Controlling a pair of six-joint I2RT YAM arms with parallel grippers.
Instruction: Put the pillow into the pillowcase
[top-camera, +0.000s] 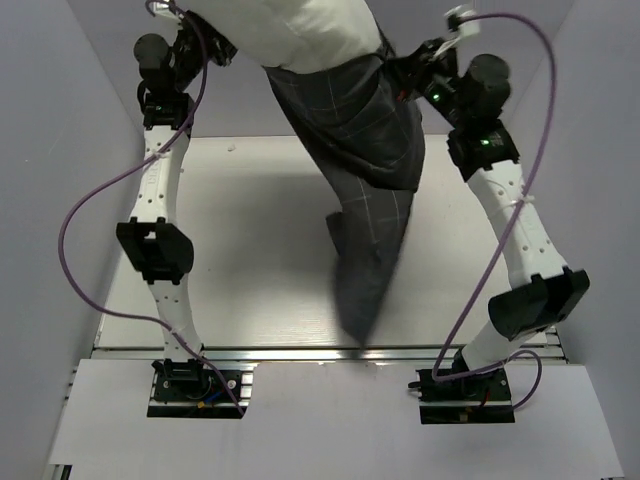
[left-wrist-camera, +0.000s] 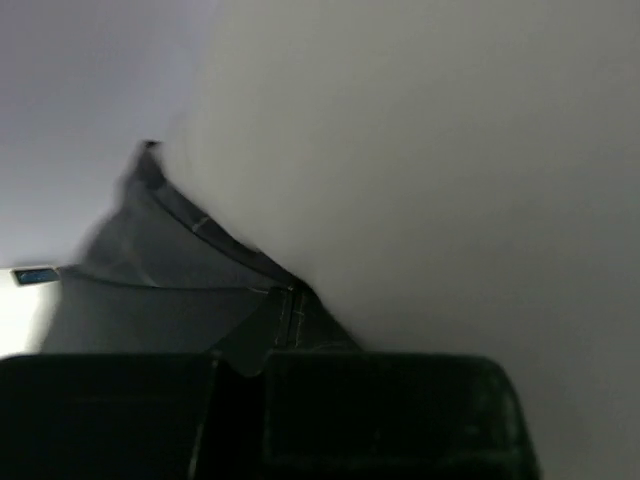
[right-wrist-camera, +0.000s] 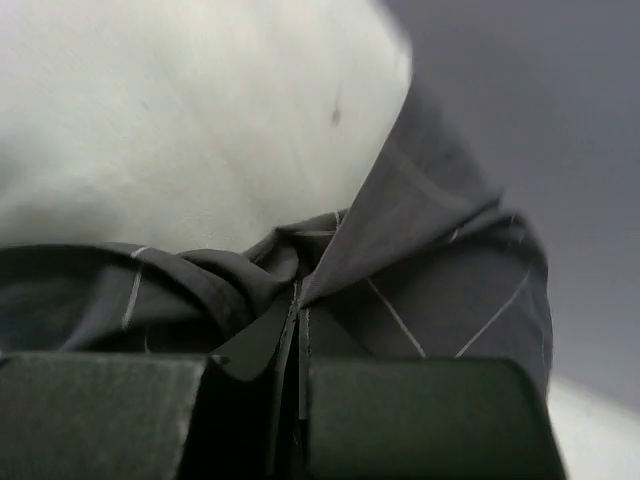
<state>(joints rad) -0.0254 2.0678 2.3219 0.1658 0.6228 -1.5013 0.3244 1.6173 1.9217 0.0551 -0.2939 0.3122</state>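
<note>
Both arms are up high over the table (top-camera: 250, 250), and the dark checked pillowcase (top-camera: 365, 160) hangs down between them like a long sock. The left gripper (top-camera: 212, 48) is squeezed tight on one side of the pillowcase mouth. The right gripper (top-camera: 408, 72) is squeezed tight on the other side. The right wrist view shows the grey cloth pinched between the black fingers (right-wrist-camera: 420, 410), and the left wrist view shows a seam of the cloth going in between the closed fingers there too. The white pillow (top-camera: 310, 35) sits at the top, in the mouth of the pillowcase. Its lower part seems to be inside the cloth, but a big fat part pokes out above the rim and runs off the top of the picture, so I cannot tell how much is out. The bottom of the pillowcase looks thin and floppy, with its tip down near the front of the table, so I think no pillow has got down there yet. The job looks started but not done: the pillow has to drop all the way to the bottom, and then the rim must cover its top end
</note>
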